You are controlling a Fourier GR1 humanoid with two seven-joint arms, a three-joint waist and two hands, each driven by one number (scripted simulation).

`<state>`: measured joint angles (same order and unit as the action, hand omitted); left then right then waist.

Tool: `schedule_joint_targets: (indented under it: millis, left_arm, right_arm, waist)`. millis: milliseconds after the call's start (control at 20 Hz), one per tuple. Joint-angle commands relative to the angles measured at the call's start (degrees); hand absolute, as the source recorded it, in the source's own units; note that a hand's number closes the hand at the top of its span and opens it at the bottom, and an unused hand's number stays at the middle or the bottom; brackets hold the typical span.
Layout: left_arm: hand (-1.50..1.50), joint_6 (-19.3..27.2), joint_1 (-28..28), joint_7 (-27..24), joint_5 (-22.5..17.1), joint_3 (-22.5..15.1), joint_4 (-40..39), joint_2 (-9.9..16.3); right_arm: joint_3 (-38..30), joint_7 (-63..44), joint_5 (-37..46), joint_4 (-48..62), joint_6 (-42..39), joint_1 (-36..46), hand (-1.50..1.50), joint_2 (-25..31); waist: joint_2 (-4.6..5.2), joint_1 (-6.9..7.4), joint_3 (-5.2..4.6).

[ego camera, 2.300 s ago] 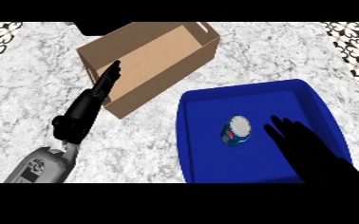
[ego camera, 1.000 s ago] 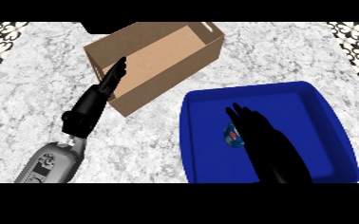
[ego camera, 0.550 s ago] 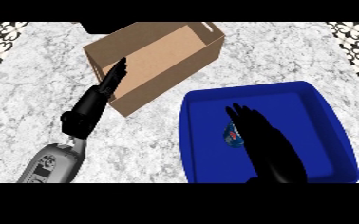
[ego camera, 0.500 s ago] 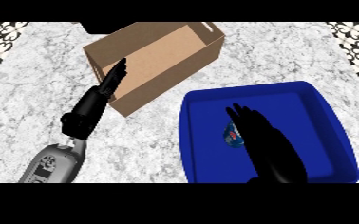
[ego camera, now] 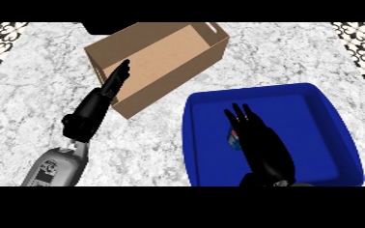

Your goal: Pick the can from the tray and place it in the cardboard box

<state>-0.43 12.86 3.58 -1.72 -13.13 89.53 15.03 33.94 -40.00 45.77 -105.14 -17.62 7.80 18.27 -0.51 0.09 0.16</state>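
The can point(ego camera: 232, 138) lies in the blue tray point(ego camera: 299, 101) at the lower right; only a small blue and silver sliver of it shows. My right hand point(ego camera: 262, 145) hovers over it with straight fingers and hides most of it. The open cardboard box point(ego camera: 160, 60) stands at the upper left of the tray. My left hand point(ego camera: 96, 107) rests open in front of the box's near corner, fingers pointing up.
The counter point(ego camera: 43, 87) is white marble. A dark object point(ego camera: 100, 26) sits behind the box at the top edge. Patterned bits show at the top corners.
Since 2.3 s ago my right hand moved left from the tray's right side to above the can, covering it. In the last half second it barely shifted. The left hand stayed put.
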Motion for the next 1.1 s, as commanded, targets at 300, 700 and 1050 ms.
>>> schedule_joint_targets:
  millis: [300,700,1050]
  left_arm:
    - [0.0,-3.43,0.65,-1.61,1.14,2.84,-5.7,-1.75]
    - [0.0,-3.0,-0.57,1.43,2.31,2.07,-1.95,-3.58]
    - [0.0,-3.7,-0.61,-0.24,3.12,2.55,-2.95,-4.11]
  right_arm:
    - [-2.82,5.47,2.78,5.28,-1.35,-0.63,-1.5,-0.69]
    - [-2.85,6.16,5.49,6.06,-0.57,-3.0,-1.5,-1.12]
    - [-1.56,10.2,10.15,11.25,3.17,-2.09,1.5,-1.53]
  waist:
    - [0.57,-0.28,-0.17]
    - [0.49,-0.28,-0.16]
    - [0.56,-0.28,-0.16]
